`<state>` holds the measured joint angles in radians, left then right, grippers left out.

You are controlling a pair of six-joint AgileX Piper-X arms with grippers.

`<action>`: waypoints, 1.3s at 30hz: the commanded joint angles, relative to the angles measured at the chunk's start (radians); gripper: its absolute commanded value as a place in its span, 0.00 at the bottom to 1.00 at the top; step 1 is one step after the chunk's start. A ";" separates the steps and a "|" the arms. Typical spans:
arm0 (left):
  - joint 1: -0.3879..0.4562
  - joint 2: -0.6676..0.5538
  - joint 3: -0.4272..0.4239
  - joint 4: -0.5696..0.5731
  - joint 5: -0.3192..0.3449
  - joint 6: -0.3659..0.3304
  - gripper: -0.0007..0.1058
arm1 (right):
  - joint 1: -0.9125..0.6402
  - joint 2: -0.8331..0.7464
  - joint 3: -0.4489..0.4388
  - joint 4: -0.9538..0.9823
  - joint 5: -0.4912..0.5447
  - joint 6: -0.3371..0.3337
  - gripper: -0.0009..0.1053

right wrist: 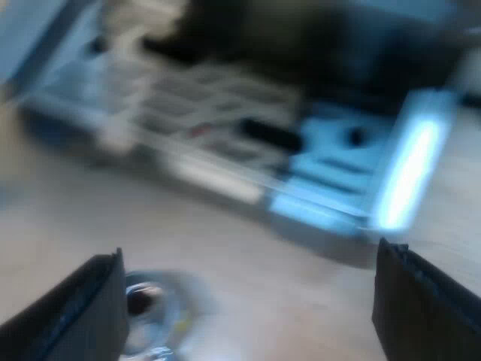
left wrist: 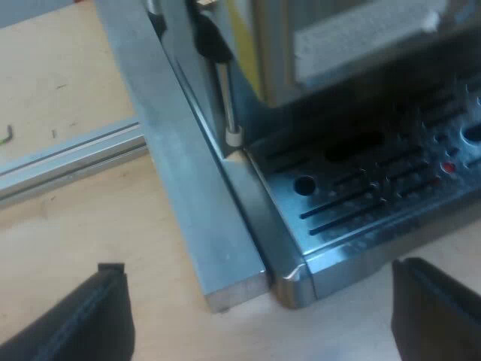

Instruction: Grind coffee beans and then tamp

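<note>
Left gripper: fingers spread wide, nothing between them, low over the wooden table at the machine's front corner.
Espresso machine: slotted drip tray just ahead; steam wand hanging beside a metal bar.
Right gripper: fingers spread wide, empty, above the table, facing the drip tray.
Measuring glass: on the table, just beside one right finger; too blurred for contents.

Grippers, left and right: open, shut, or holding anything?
Left gripper, two black fingers: open, empty, at the corner of the silver espresso machine.
Right gripper: open, empty, a clear glass vessel near one finger.
</note>
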<state>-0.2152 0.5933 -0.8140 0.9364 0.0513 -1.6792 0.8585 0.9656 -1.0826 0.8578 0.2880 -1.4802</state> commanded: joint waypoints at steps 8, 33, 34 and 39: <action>0.122 0.000 -0.059 0.001 0.057 -0.047 0.68 | -0.446 -0.165 -0.006 0.203 -0.048 -0.160 0.67; 0.122 -0.360 -0.098 0.111 -0.086 -0.021 0.68 | -0.958 -0.713 0.028 0.233 -0.327 -0.414 0.67; 0.122 -0.376 -0.098 0.118 -0.086 -0.021 0.68 | -0.958 -0.730 0.028 0.233 -0.328 -0.407 0.67; 0.122 -0.527 -0.098 0.184 -0.107 -0.008 0.68 | -0.958 -0.873 0.028 0.251 -0.331 -0.392 0.67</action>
<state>-0.0930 0.0964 -0.9036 1.1124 -0.0369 -1.6890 -0.0992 0.1244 -1.0512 1.1040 -0.0365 -1.8700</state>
